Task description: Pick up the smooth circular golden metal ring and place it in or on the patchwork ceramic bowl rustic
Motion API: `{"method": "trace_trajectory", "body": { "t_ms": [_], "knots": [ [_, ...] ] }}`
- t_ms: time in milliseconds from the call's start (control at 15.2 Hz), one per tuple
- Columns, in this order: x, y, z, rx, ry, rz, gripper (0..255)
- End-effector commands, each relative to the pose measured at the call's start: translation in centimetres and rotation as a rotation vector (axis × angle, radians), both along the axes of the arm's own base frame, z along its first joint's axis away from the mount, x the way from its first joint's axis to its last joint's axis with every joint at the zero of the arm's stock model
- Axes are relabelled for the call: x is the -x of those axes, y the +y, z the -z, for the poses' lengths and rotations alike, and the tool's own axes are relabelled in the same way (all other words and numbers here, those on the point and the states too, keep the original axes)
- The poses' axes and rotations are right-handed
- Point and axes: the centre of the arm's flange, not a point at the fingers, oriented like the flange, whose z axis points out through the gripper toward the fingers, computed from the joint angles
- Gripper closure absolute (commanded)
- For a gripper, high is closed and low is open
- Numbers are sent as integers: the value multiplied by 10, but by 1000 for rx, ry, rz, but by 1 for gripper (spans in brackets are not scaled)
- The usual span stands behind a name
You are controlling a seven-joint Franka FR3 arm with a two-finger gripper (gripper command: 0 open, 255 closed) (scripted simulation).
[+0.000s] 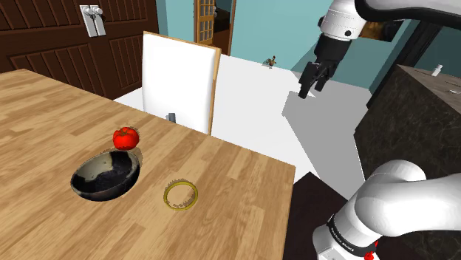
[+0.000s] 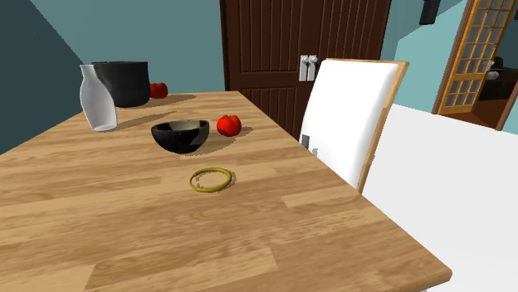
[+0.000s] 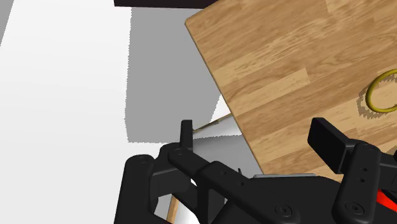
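A thin golden ring (image 1: 181,196) (image 2: 211,179) lies flat on the wooden table (image 1: 236,185), near its front corner. To the shoulder view's left of the ring stands a dark glossy bowl (image 1: 106,176) (image 2: 180,135) with a pale inside, upright and holding nothing. My black gripper (image 1: 311,90) hangs high in the air beyond the table's edge, over the white floor and far from both. It is open, and nothing sits between its fingers (image 3: 186,130). From the wrist view, my gripper (image 3: 256,130) looks down on the table corner, with part of the ring (image 3: 380,95) showing off to one side.
A red tomato (image 1: 125,137) (image 2: 229,125) sits just behind the bowl. A white chair back (image 1: 179,81) (image 2: 349,116) stands against the table's edge. A white vase (image 2: 98,98), a black pot (image 2: 121,83) and another red fruit (image 2: 158,90) stand at the far end.
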Motion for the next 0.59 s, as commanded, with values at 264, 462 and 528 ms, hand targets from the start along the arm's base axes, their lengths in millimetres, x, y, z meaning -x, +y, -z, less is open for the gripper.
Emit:
{"method": "trace_trajectory", "body": {
  "t_ms": [264, 462, 528],
  "knots": [
    [-5, 42, 32, -2, 9, 43, 0],
    [-10, 73, 57, -4, 16, 76, 0],
    [-12, 83, 65, -5, 18, 87, 0]
  ]
}}
